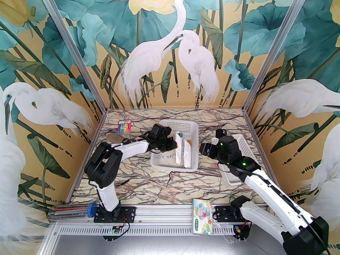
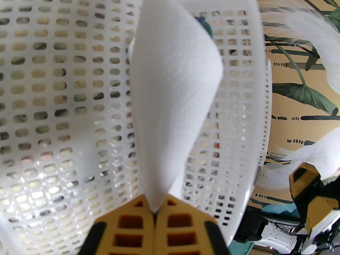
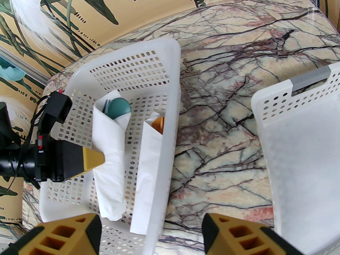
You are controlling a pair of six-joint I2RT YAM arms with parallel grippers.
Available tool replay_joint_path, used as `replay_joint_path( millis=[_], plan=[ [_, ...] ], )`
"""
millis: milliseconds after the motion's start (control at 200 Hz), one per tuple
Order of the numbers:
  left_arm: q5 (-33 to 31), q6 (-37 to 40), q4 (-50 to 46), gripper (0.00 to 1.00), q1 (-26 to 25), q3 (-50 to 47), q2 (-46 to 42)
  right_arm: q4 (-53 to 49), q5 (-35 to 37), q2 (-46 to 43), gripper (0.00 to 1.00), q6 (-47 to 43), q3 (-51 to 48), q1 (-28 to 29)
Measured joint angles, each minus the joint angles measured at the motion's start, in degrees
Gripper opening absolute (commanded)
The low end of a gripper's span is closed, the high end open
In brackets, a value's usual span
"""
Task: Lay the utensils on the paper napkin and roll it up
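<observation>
Two end effectors: left end effector (image 2: 154, 211) clamps the rolled paper napkin (image 2: 172, 89), lying far-to-near in the white basket (image 3: 170, 89); right end effector (image 3: 151, 232) gapes empty just rightward.

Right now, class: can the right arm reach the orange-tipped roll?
Probably yes: the roll lies by the basket's right wall, uncovered, and the open right gripper hovers close by.

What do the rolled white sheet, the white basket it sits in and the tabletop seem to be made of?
Rolled white napkin: soft matte paper, going by its fine embossed texture and loose curl. White perforated basket: moulded plastic, slightly glossy, with regular slots. Veined beige tabletop: smooth, marble-patterned; real stone or printed laminate, I cannot tell.
</observation>
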Motion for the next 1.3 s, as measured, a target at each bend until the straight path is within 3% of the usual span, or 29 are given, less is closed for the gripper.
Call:
replay_joint_path(
  millis=[1060, 1300],
  plan=[
    [0.1, -2.7, 1.3, 0.0, -1.0, 4.0, 7.1, -0.8, 1.7, 0.3, 0.7, -1.0, -0.4, 0.0],
    [0.1, -2.7, 1.4, 0.15, -1.0, 4.1, 7.5, -0.8, 1.7, 0.4, 0.7, -1.0, -0.6, 0.0]
  ],
)
